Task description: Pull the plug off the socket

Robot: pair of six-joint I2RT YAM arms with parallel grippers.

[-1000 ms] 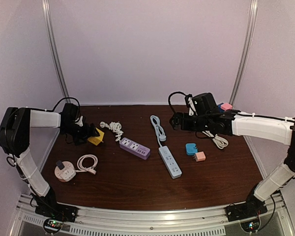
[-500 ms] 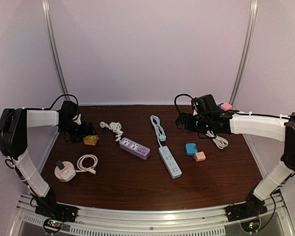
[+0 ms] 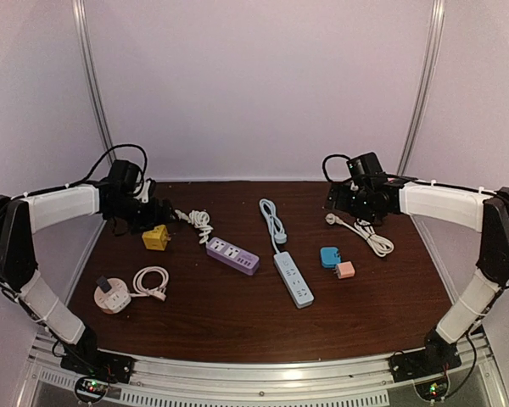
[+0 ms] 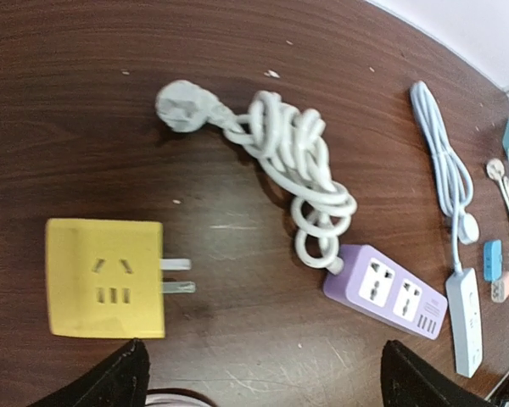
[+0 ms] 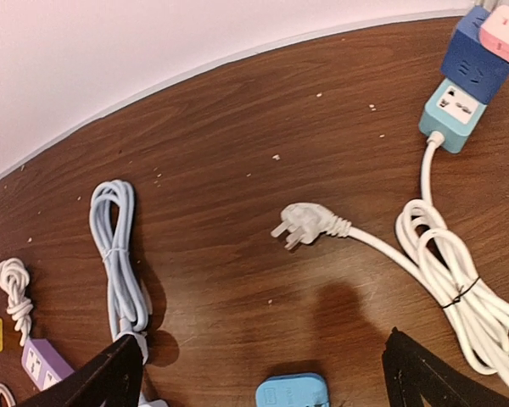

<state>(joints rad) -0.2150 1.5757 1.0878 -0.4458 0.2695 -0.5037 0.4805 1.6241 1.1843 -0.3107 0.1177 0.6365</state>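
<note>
The dark wooden table carries everything. Both the left gripper and the right gripper hang spread wide, holding nothing. The purple power strip lies near the yellow plug adapter, whose bare prongs point toward it without touching. A white three-pin plug rests below the right gripper.

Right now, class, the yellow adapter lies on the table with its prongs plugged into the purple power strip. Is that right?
No. The yellow adapter lies on the table with its prongs bare, apart from the purple power strip, as the left wrist view shows.
</note>
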